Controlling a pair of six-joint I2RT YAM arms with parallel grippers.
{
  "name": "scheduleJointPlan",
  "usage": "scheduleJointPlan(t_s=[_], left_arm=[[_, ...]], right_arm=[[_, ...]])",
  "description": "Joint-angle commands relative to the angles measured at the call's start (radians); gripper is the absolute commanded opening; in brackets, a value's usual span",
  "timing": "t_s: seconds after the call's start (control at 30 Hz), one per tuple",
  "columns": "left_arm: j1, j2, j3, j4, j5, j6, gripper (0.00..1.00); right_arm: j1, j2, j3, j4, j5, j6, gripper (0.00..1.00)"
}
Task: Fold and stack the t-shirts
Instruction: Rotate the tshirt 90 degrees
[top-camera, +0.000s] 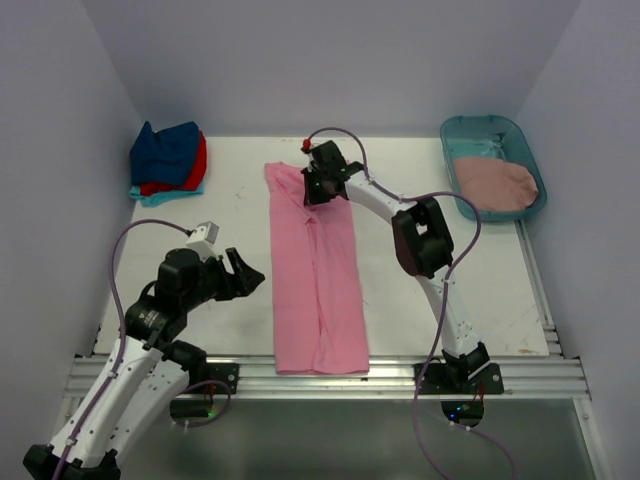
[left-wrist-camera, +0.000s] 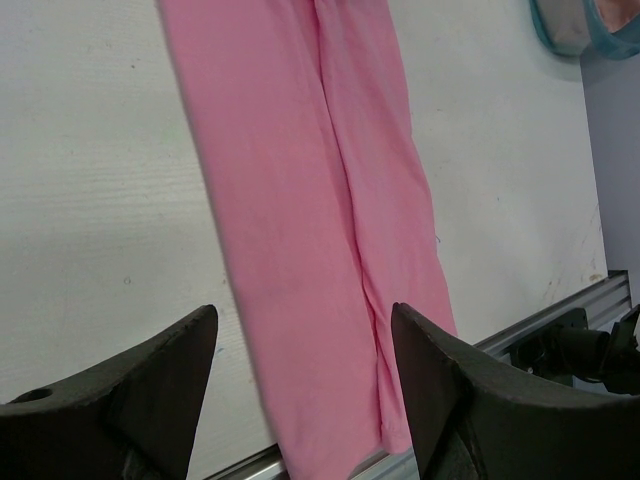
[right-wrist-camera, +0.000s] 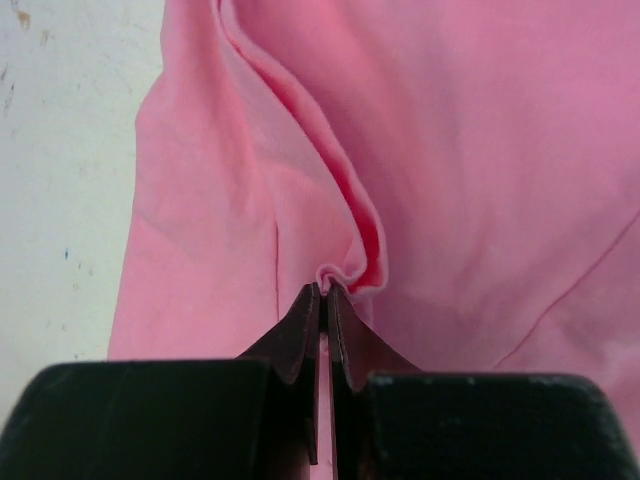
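Observation:
A bright pink t-shirt lies folded into a long strip down the middle of the table, from the far side to the near edge. My right gripper is at its far end, shut on a fold of the pink cloth. My left gripper is open and empty, hovering left of the strip; its view shows the strip's near end between its fingers. A dusty rose t-shirt lies in the teal tub. Navy, red and turquoise t-shirts are stacked at the far left.
The teal tub also shows at the top right of the left wrist view. A metal rail runs along the table's near edge. White walls close in the left, far and right sides.

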Motion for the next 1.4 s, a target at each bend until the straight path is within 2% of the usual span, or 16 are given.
scheduleJointPlan(t_s=[0.0,0.37,0.77,1.17,1.2,1.23,1.27,1.33,1.37], left_arm=[[-0.005,0.005,-0.009,0.041,-0.002,0.007,0.73],[-0.005,0.01,-0.011,0.044,0.003,0.009,0.73],[-0.006,0.004,-0.012,0.042,0.0,0.007,0.73],[-0.005,0.001,-0.009,0.039,-0.003,0.006,0.73],[-0.005,-0.001,-0.009,0.039,-0.003,0.006,0.73],[-0.005,0.001,-0.009,0.038,-0.005,0.006,0.73],[-0.005,-0.004,-0.009,0.036,-0.005,0.006,0.73],[-0.005,-0.005,-0.009,0.036,-0.008,0.004,0.73],[-0.005,-0.008,-0.009,0.036,-0.008,0.004,0.73]], right_arm=[[0.017,-0.075,-0.034,0.056,-0.11,-0.029,0.0],[0.031,-0.119,-0.154,0.131,-0.196,-0.049,0.0],[0.034,-0.259,-0.33,0.318,-0.361,-0.027,0.0],[0.085,-0.193,-0.249,0.16,-0.412,-0.105,0.0],[0.088,-0.182,-0.246,0.144,-0.415,-0.109,0.07],[0.094,-0.176,-0.243,0.139,-0.423,-0.112,0.18],[0.097,-0.175,-0.241,0.133,-0.426,-0.116,0.41],[0.098,-0.181,-0.249,0.125,-0.426,-0.119,0.57],[0.098,-0.188,-0.257,0.128,-0.429,-0.118,0.69]])
